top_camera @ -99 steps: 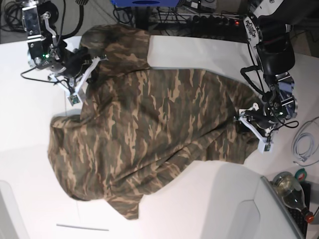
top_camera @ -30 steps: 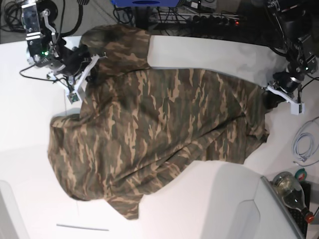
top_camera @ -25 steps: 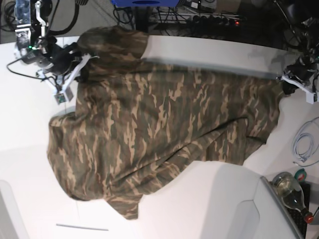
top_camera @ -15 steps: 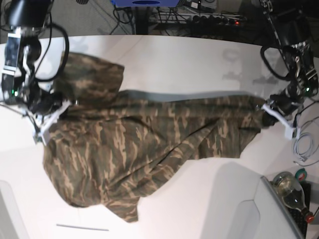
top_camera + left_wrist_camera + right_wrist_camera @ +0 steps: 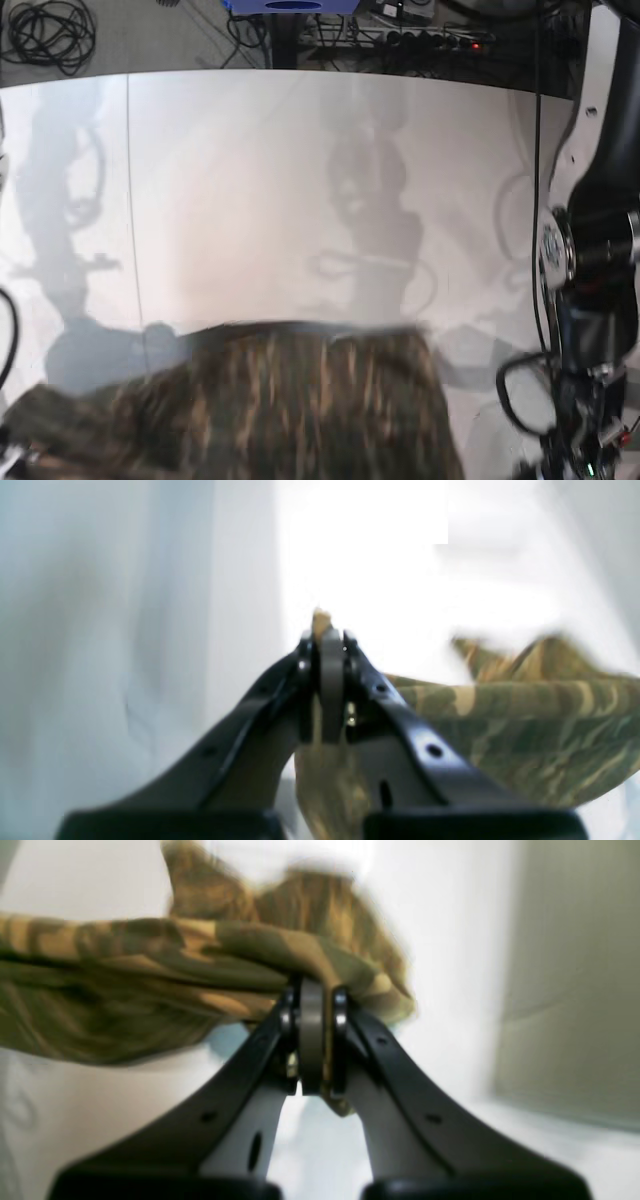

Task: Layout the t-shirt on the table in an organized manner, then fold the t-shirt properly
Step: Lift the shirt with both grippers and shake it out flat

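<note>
Where the left wrist view looks along its own tool, the left arm's black two-fingered gripper (image 5: 322,645) has its jaws pressed together on a thin tan edge of the soft camouflage-print cloth t-shirt in olive, brown and tan (image 5: 530,730). A scrap of that cloth pokes out just past the fingertips, and more of it hangs below between the finger arms. The rest of the garment spreads away to the right of the frame, blurred, above the large smooth white tabletop (image 5: 150,630).

In the right wrist view, the right arm's black two-fingered gripper (image 5: 312,1000) is likewise clamped on the t-shirt (image 5: 125,985). The jaws meet on a gathered fold, the bunched fabric draping over the fingertips and stretching off to the left of the frame. The cloth near the grip hangs clear of the white tabletop (image 5: 75,1100) beneath it; whether parts farther off touch the surface cannot be told.

In the base view, the t-shirt (image 5: 300,400) appears as a motion-blurred mass along the bottom edge, its upper border a nearly straight line across the lower middle. Most of the white tabletop (image 5: 300,180) shows bare, crossed by a thin dark seam line (image 5: 129,190) at the left. The dark body of the left arm (image 5: 590,300) stands at the right edge; neither gripper can be made out here.
</note>
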Action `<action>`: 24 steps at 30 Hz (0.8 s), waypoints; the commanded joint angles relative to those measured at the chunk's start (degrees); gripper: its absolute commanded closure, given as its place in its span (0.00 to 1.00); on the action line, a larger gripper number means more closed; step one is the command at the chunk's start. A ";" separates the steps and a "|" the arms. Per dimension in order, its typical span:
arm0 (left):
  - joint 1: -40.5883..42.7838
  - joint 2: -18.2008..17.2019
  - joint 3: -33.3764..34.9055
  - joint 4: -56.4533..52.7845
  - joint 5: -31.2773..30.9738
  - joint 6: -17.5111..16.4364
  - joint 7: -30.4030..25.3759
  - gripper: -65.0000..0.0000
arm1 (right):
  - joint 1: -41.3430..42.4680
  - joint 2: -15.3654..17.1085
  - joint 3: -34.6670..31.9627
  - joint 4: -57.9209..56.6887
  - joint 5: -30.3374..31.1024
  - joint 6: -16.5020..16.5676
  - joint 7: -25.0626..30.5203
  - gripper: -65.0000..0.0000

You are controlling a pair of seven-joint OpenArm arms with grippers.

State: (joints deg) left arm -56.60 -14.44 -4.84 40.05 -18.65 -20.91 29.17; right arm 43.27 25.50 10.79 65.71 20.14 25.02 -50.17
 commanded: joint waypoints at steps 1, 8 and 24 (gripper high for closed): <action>-3.05 -1.17 -1.44 4.30 -0.03 0.73 0.33 1.00 | 2.40 3.03 0.86 5.36 -1.11 -0.71 0.46 1.00; 9.26 -1.52 -15.42 34.72 -4.16 0.82 14.30 1.00 | -9.73 5.14 5.79 30.42 -1.11 -0.71 -6.31 1.00; 57.43 -1.34 -15.60 32.96 -3.98 0.73 -2.31 1.00 | -44.63 -12.00 17.83 12.05 -1.28 -0.71 6.96 1.00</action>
State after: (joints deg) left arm 2.24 -14.31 -19.92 71.44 -22.50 -21.15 29.47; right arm -2.42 11.88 27.97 76.31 19.22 24.99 -44.71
